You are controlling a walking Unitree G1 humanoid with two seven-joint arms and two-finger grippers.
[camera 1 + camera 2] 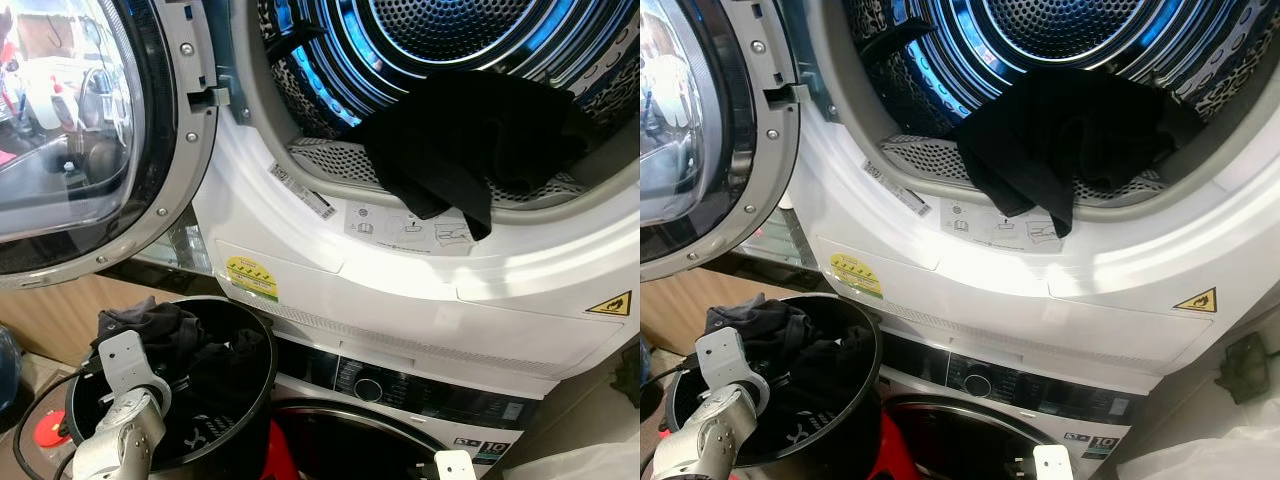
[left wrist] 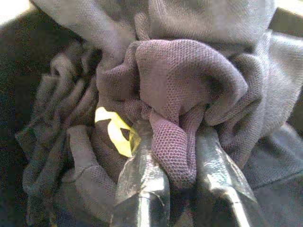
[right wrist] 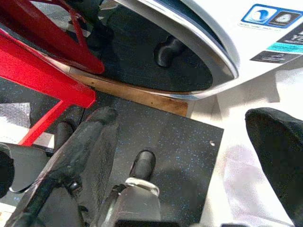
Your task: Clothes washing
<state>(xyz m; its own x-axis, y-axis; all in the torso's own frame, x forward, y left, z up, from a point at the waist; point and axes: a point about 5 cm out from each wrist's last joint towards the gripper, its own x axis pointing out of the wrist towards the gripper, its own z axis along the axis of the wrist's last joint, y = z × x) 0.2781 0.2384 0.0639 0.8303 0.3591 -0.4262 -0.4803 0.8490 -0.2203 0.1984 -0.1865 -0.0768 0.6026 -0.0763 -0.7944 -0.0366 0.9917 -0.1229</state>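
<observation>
Left wrist view: left gripper clamped on dark garment in black basket; right gripper spread.

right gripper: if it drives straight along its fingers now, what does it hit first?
Probably the dark speckled floor mat: the right gripper, open, points down at it, beside the lower machine's door. Depth is unclear.

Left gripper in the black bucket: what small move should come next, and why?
Probably a short lift straight up. The left gripper has its jaws closed on a fold of dark garment in the bucket, while the upper drum stands open with one black garment already draped over its rim.
</observation>
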